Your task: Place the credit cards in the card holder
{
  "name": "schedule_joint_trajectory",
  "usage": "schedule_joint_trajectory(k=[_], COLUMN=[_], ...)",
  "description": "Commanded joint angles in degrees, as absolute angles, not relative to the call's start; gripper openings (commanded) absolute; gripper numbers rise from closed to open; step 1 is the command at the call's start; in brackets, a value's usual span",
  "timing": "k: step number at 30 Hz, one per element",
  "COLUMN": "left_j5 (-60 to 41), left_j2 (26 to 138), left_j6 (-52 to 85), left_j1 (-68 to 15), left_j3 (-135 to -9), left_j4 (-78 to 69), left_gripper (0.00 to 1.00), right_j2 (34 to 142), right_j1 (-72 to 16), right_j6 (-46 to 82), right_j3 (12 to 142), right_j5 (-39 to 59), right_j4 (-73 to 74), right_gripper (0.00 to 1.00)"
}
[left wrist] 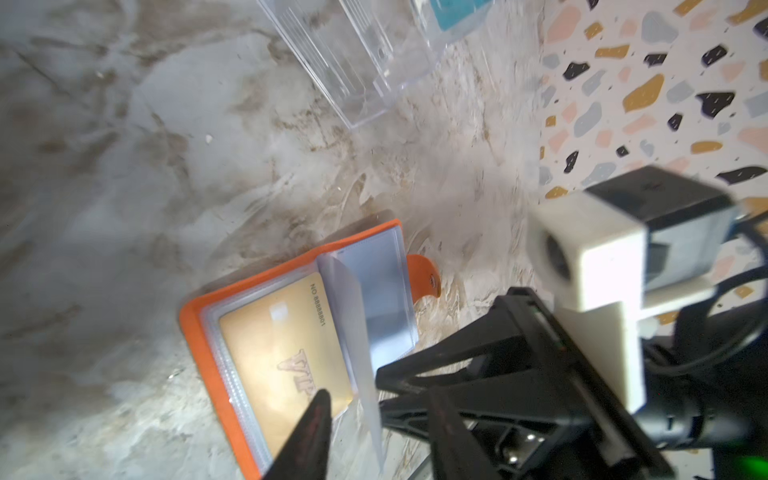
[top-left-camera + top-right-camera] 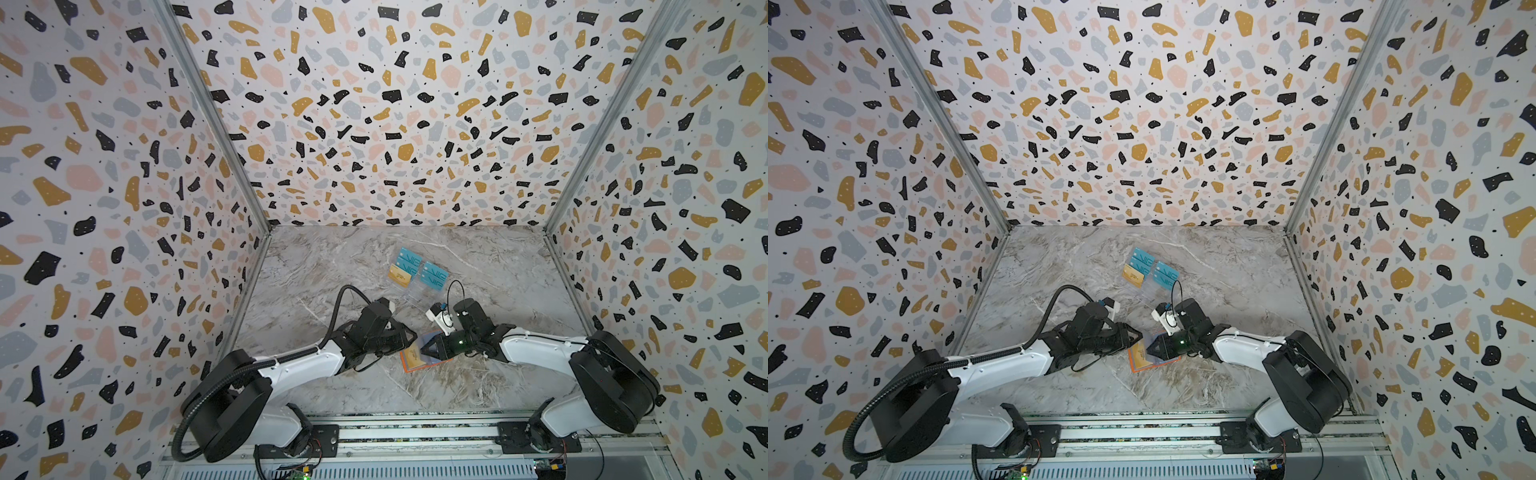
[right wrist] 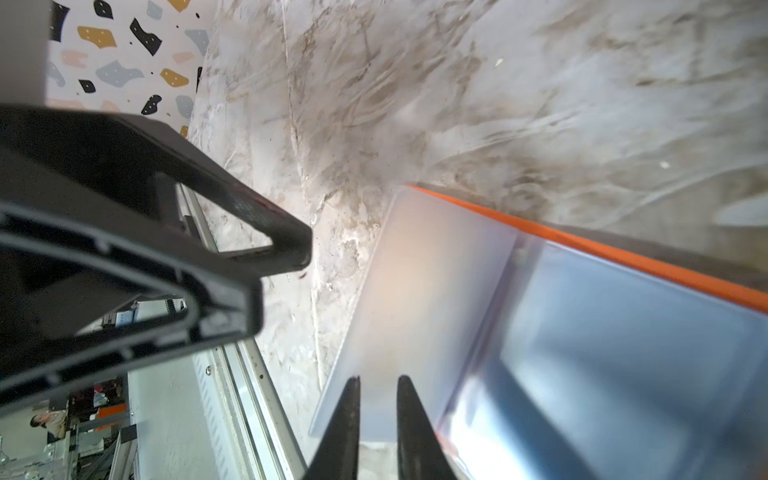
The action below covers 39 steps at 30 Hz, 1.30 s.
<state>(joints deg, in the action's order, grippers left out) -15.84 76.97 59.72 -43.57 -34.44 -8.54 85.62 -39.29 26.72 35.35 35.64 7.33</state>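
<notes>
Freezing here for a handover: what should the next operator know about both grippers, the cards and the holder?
Left gripper: no card seen in it; one finger is at the corner of the gold card. It is partly open.
Right gripper: fingers almost together at a raised clear sleeve; gripped or only propped, unclear.
Holder: open, front centre, with that card on its open page, apparently sleeved.
Done: one card visibly in.
Left: a second gold card stands in the rack beside teal cards; no others visible.

Orange card holder point(image 1: 195, 328), gold card point(image 1: 286, 353), teal cards point(image 2: 434, 276) — marbled grey table point(image 2: 478, 270), terrazzo walls point(image 2: 374, 104).
</notes>
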Motion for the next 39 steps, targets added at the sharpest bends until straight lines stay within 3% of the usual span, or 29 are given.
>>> schedule_joint_trajectory(k=[1, 6, 11, 25, 39], left_j5=[-15.1, -15.9, -14.1, -16.1, -19.3], left_j2=[76.6, 79.1, 80.5, 88.2, 85.1], left_j6=[58.8, 58.6, 57.7, 53.2, 52.7], left_j1=[-42.9, -42.9, -42.9, -41.0, -40.0], left_j3=[-33.0, -32.5, -31.7, -34.6, -37.7], left_j4=[-7.2, -7.4, -5.9, -6.9, -5.2], left_gripper=[0.36, 0.33, 0.4, 0.28, 0.33], right_j2=[88.0, 90.7, 90.3, 92.2, 93.6], right_j1=[-40.0, -40.5, -41.4, -43.1, -44.3], right_j6=[26.8, 27.4, 28.9, 39.1, 41.2], right_j3=[36.7, 36.7, 36.1, 34.0, 35.5], right_j5=[35.0, 34.0, 31.8, 32.6, 31.8], right_j4=[8.3, 9.9, 10.5, 17.6, 18.6], right_gripper=[0.19, 0.18, 0.2, 0.22, 0.21])
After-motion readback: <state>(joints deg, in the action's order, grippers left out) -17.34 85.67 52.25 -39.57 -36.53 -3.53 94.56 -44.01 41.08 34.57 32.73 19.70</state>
